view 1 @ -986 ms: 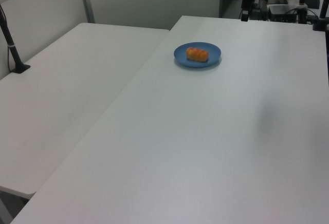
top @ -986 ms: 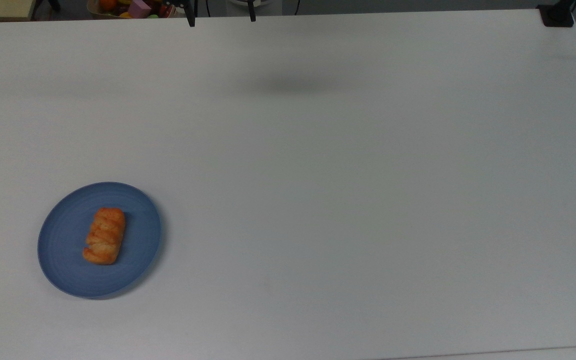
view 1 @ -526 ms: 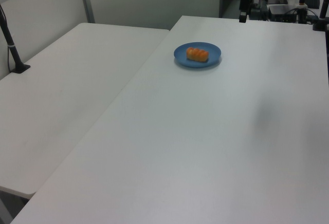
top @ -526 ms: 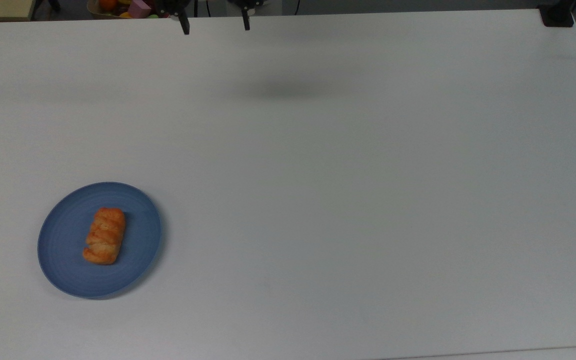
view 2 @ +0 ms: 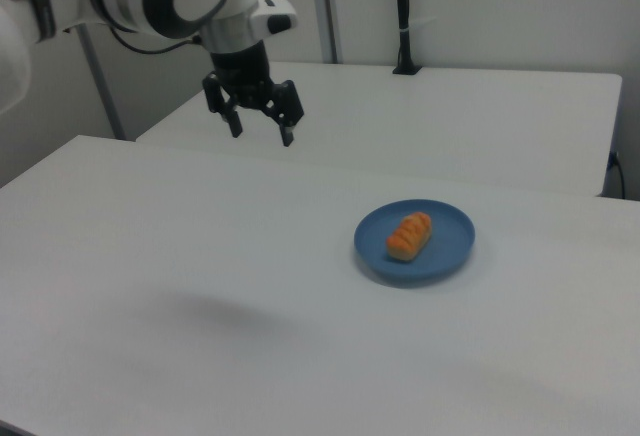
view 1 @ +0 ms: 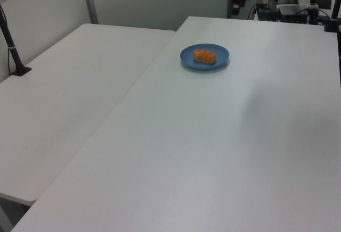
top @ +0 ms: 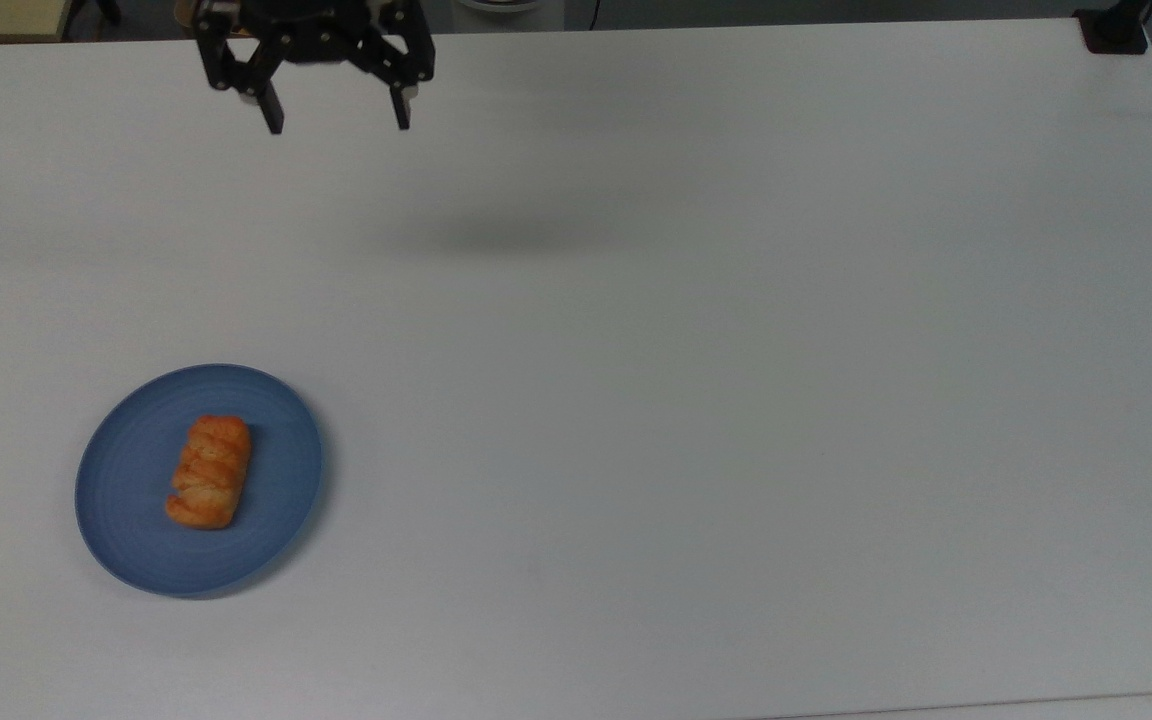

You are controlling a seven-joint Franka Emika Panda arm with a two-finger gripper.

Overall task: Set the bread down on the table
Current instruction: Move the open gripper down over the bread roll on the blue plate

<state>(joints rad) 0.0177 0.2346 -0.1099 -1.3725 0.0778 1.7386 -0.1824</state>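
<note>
The bread (top: pixel 209 472) (view 1: pixel 204 56) (view 2: pixel 409 235) is a small golden-orange braided roll lying on a round blue plate (top: pixel 276 500) (view 1: pixel 221 55) (view 2: pixel 447 246), at the top view's lower left. The plate rests on the white table (top: pixel 696 400) (view 1: pixel 213 147) (view 2: pixel 180 286). My gripper (top: pixel 338 127) (view 2: pixel 262 135) hangs open high above the table at the top view's upper left, far from the bread, with nothing between its fingers. In the right view it sits up and to the left of the plate.
A second white table (view 1: pixel 69 99) (view 2: pixel 460 121) adjoins this one. A black post with a base (view 1: pixel 13 51) (view 2: pixel 402 16) stands on it. A black mount (top: pixel 1114 30) sits at the top view's far right corner. Equipment (view 1: pixel 298 3) stands beyond the far edge.
My gripper has moved into the top view from its upper edge, going left and toward the plate, and its shadow on the table has shifted the same way. Bread and plate have not moved.
</note>
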